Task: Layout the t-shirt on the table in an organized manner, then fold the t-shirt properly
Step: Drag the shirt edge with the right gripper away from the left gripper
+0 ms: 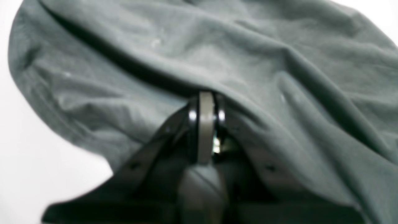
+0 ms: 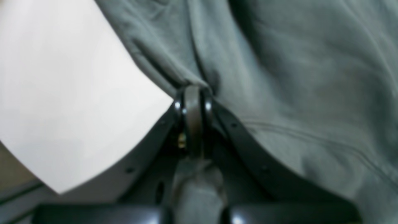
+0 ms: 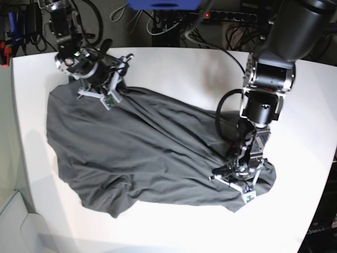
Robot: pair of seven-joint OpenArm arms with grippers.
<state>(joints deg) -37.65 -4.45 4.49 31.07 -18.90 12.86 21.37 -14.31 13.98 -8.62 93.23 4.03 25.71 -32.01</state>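
Observation:
The dark grey t-shirt (image 3: 142,142) lies spread and wrinkled across the white table (image 3: 179,68), with a taut ridge running between the two arms. My left gripper (image 3: 229,168), at the shirt's near right part, is shut on a pinch of the fabric; the left wrist view shows the t-shirt (image 1: 217,62) bunched over the closed left gripper (image 1: 205,96). At the far left corner of the cloth, my right gripper (image 3: 117,90) is shut on an edge; in the right wrist view the t-shirt (image 2: 295,77) gathers into the closed right gripper (image 2: 192,90).
Cables and dark equipment (image 3: 158,21) crowd the area behind the table's far edge. The table's left edge (image 3: 18,132) runs close to the shirt. Bare white table (image 2: 62,93) shows left of the right gripper, down to a rounded corner.

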